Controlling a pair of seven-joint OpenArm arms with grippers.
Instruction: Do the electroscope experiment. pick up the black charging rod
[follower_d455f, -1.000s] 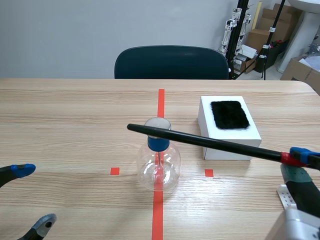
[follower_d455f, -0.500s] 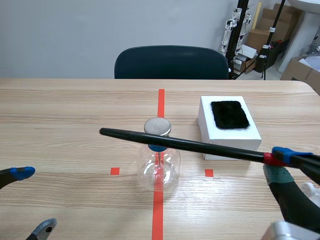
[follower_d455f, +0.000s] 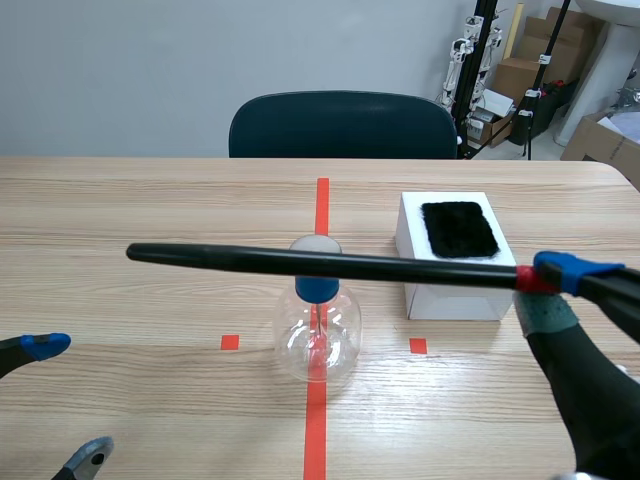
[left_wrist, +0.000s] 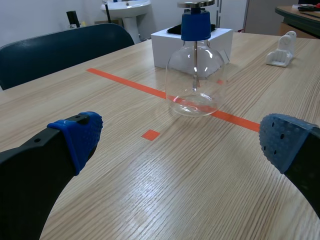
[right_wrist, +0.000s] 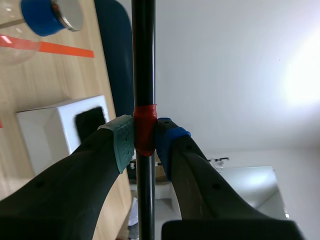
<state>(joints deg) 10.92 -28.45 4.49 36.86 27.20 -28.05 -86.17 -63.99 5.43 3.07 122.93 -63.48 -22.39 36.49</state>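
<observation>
Scene view first: the right gripper (follower_d455f: 540, 287) comes in from the right and is clamped on the long black charging rod (follower_d455f: 320, 265) at its red band (follower_d455f: 524, 280). The rod is lifted off the light wooden table (follower_d455f: 150, 210) and runs almost level leftward, crossing the top of the clear glass flask electroscope with blue stopper (follower_d455f: 318, 335). To the flask's right sits the white box (follower_d455f: 412, 228) with a black fur patch (follower_d455f: 459, 229) on top. A dark blue chair (follower_d455f: 343, 125) stands at the far side. Near left, the left gripper (follower_d455f: 65, 395) has its fingers spread wide, holding nothing.

Left wrist view: both blue pads (left_wrist: 77, 135) stand far apart, with the flask ahead.

Right wrist view: green and blue pads (right_wrist: 122, 141) pinch the red band.
</observation>
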